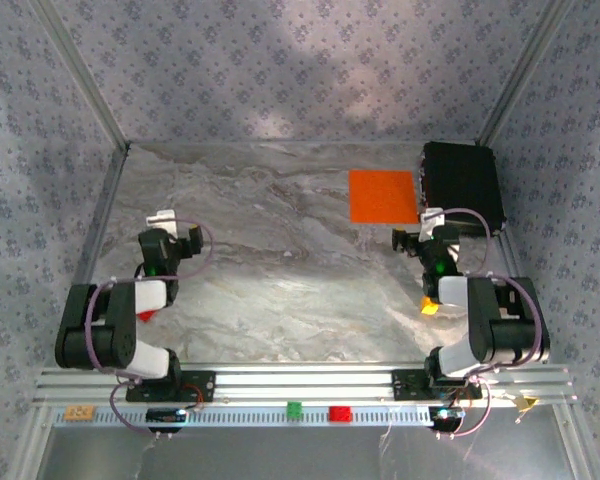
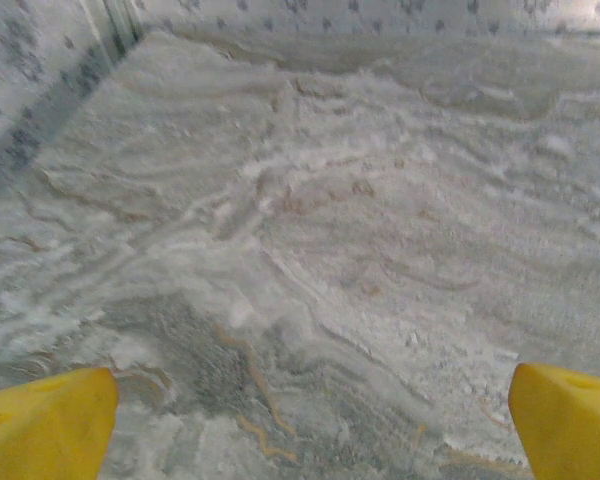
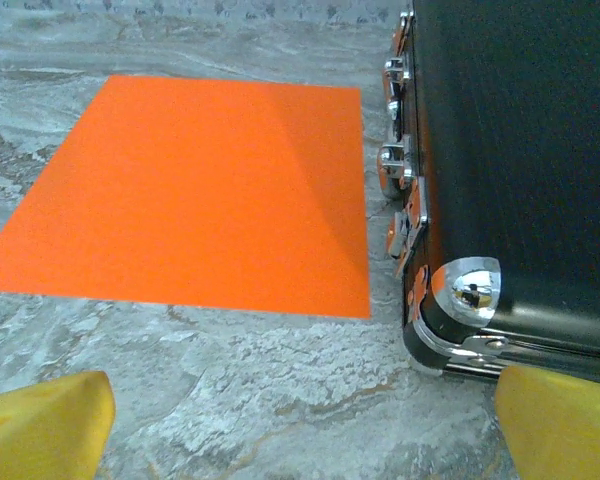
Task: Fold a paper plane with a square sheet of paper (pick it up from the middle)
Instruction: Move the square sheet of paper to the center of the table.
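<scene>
Two hands are in play and neither one carries anything. On the left side, the left hand (image 1: 168, 224) hovers over bare marble-patterned tabletop (image 1: 280, 290) with its jaws spread wide. In its own wrist view the left hand (image 2: 308, 425) has its yellow fingertips (image 2: 45, 430) at the two bottom corners, with nothing between them except grey veined tabletop (image 2: 330, 200).

Further right, toward the far right part of the tabletop, lies the square sheet of paper (image 1: 383, 196). It is bright orange, flat and uncreased, with its right edge just beside the black box (image 1: 463, 185).

The right hand (image 1: 430, 228) sits on the near side of that sheet, close to the near-left corner of the box, also gaping wide and holding nothing. From the right wrist, the sheet (image 3: 195, 195) fills the middle ground ahead of the right hand (image 3: 300, 425), and the black box (image 3: 520, 150) with its chrome corner stands to the right of it. The fingertips are short of the paper's near edge and apart from it.

By my reading, the task has barely begun. No fold is made, no plane shape exists, and the sheet is not yet lifted. What is left is everything: reaching the middle of the sheet, picking it up, and making every crease.
</scene>
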You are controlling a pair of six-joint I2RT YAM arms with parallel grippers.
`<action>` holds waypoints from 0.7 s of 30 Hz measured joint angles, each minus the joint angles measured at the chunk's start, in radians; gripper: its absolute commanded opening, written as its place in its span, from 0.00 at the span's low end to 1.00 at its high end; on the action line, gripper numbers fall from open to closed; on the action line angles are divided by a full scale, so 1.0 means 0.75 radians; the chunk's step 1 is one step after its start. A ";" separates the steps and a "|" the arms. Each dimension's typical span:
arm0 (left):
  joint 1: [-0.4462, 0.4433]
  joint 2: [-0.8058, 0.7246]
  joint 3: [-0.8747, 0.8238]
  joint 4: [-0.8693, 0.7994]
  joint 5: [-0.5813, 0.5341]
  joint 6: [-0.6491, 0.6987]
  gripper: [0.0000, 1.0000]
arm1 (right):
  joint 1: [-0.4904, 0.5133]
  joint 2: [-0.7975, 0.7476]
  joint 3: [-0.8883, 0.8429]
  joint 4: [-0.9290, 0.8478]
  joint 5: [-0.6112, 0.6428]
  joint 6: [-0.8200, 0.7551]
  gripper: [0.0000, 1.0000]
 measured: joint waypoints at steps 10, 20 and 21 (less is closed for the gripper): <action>0.001 -0.169 0.245 -0.505 -0.178 -0.241 1.00 | 0.061 -0.157 0.351 -0.562 -0.054 0.127 0.99; 0.002 -0.041 0.554 -0.954 -0.030 -0.565 1.00 | 0.074 0.242 0.841 -0.955 -0.311 0.455 0.99; 0.002 -0.031 0.554 -0.971 0.019 -0.584 1.00 | 0.077 0.286 0.870 -0.984 -0.320 0.474 0.99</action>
